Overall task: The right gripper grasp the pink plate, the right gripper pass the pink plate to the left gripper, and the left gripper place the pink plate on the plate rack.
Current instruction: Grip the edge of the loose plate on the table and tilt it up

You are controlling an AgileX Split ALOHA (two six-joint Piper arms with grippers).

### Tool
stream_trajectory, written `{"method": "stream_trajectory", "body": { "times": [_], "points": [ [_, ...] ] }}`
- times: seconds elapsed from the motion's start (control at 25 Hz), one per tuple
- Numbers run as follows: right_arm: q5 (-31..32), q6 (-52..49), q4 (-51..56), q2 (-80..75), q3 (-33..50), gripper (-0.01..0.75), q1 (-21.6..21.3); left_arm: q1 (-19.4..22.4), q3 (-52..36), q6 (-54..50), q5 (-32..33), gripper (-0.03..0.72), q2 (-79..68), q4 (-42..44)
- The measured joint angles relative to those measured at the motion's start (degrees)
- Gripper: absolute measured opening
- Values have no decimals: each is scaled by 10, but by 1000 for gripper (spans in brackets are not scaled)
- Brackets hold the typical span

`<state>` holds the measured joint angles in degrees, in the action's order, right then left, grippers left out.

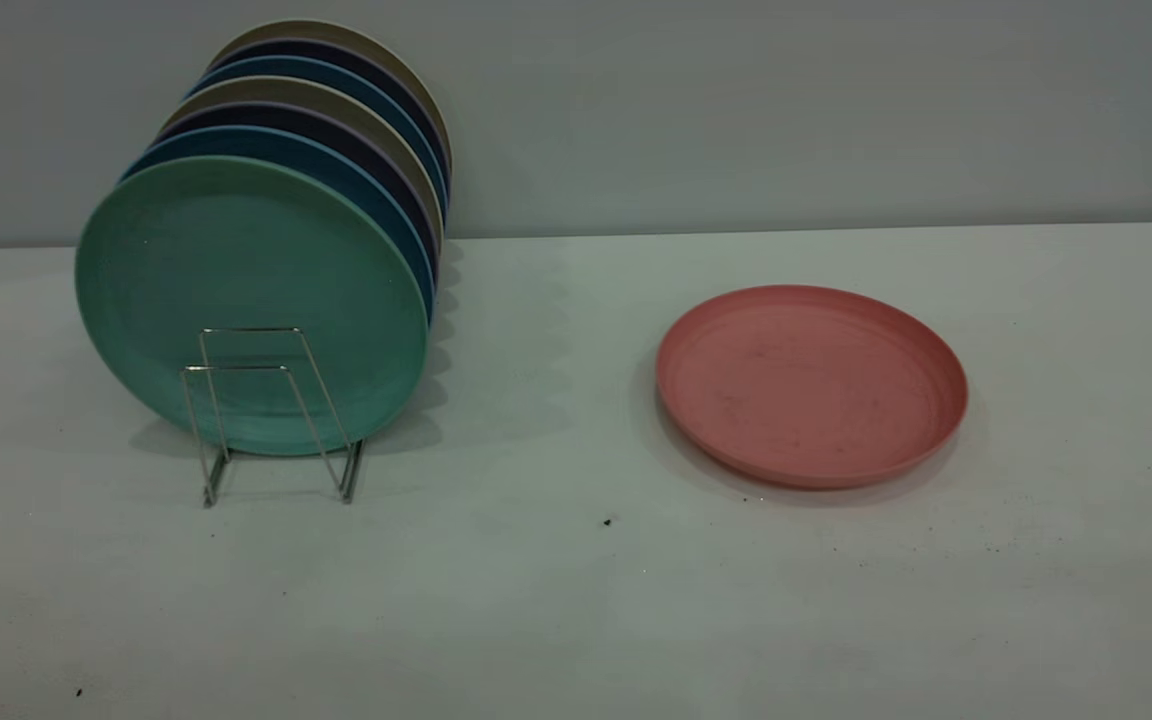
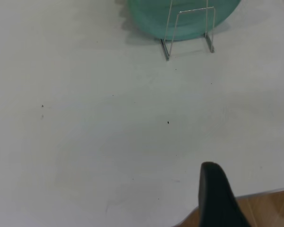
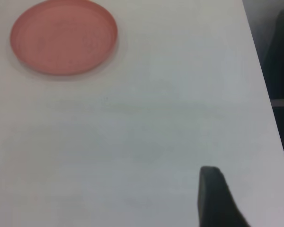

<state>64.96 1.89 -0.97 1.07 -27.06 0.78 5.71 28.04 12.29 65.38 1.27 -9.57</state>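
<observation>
The round salmon-pink plastic plate lies flat at the right on the white table. Nothing is done yet. Both grippers are part open and empty.

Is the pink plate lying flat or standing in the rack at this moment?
Lying flat: the pink plate rests rim-up on the table, apart from the plate rack.

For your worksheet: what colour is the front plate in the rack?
Teal-green front plate, clearest in the exterior view.
</observation>
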Motion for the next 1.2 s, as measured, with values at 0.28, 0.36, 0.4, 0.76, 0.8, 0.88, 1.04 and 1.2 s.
{"method": "stream_trajectory", "body": {
  "times": [0.28,0.36,0.4,0.76,0.8,0.88,1.04,1.2],
  "points": [
    [0,0,0,0,0,372,0,0,0,0,0,406,0,0],
    [0,0,0,0,0,372,0,0,0,0,0,406,0,0],
    [0,0,0,0,0,372,0,0,0,0,0,406,0,0],
    [0,0,0,0,0,372,0,0,0,0,0,406,0,0],
    [0,0,0,0,0,372,0,0,0,0,0,406,0,0],
    [0,0,0,0,0,372,0,0,0,0,-1,406,0,0],
    [0,0,0,0,0,372,0,-2,0,0,-1,406,0,2],
    [0,0,0,0,0,372,0,-33,0,1,-1,406,0,2]
  ]
}}
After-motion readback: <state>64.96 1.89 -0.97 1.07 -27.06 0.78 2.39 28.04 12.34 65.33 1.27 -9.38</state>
